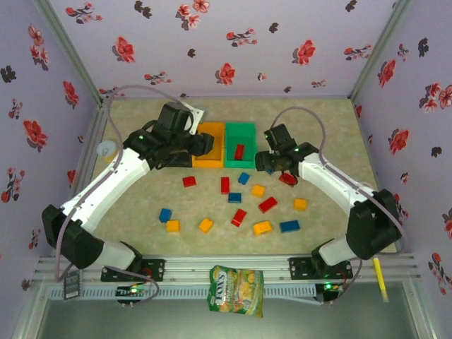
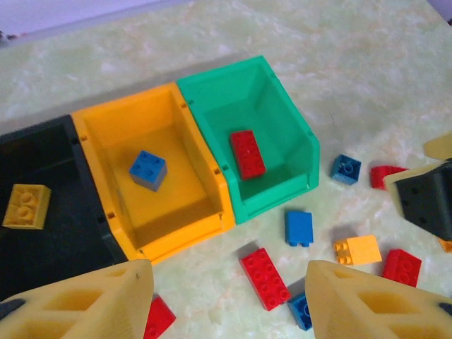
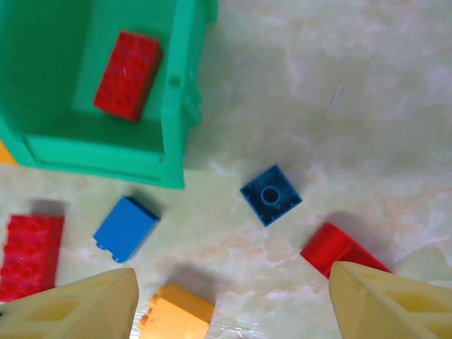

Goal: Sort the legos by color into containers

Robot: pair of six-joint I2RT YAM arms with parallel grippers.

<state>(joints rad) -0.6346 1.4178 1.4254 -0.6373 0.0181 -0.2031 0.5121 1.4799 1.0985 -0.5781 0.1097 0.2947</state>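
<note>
Top view: left gripper hangs over the orange bin at the table's far edge. Legos dot mid-table, with open room along the near edge.

Left wrist: jaws wide, nothing held, blue brick in the orange bin.

Right wrist: right gripper wide, nothing held, near the green bin's corner.

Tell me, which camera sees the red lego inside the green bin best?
The right wrist view: the red lego looks biggest there, studs showing, lying in the green bin. The left wrist view shows it smaller but sharp, the whole bin around it. The top view gives just a tiny red bar.
</note>
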